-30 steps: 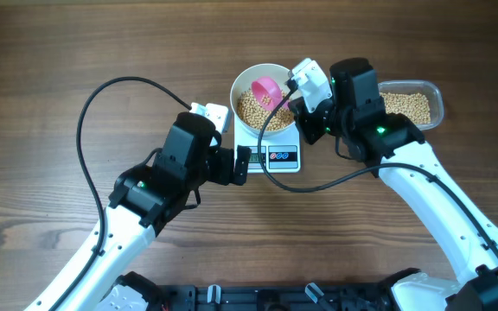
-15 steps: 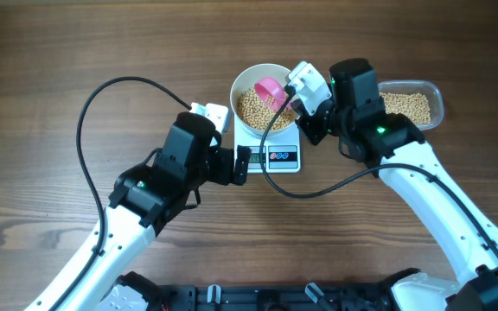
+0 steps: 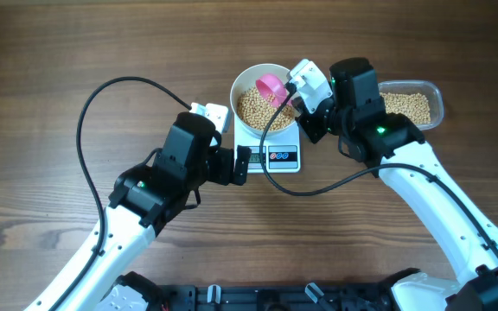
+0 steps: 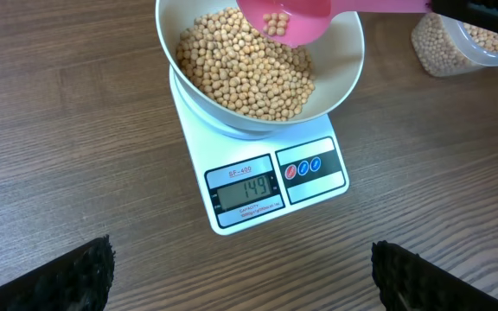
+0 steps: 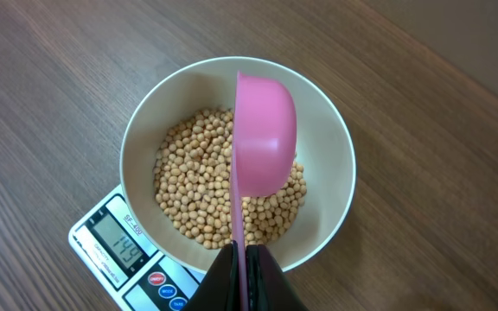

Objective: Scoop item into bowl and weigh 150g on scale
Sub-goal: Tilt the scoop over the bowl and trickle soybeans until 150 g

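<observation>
- The left gripper [image 4: 245, 281] is held wide open and empty, near the front of the scale [image 4: 318, 194], with nothing touched.
- "149" is shown on the scale's display, under the label "SF-400"; the smaller print cannot be read.
- The bowl [image 4: 167, 52] is set on the scale, with the beans [image 4: 240, 78] heaped in it.
- The pink scoop [image 5: 264, 130], tilted over the bowl with a few beans in it, is best tipped only slightly, so that single beans are dropped and the reading is allowed to settle.
- The right gripper [image 5: 245, 276] is clamped shut on the scoop's handle.
- More beans are kept in the clear tub [image 3: 439, 104], far right.
</observation>
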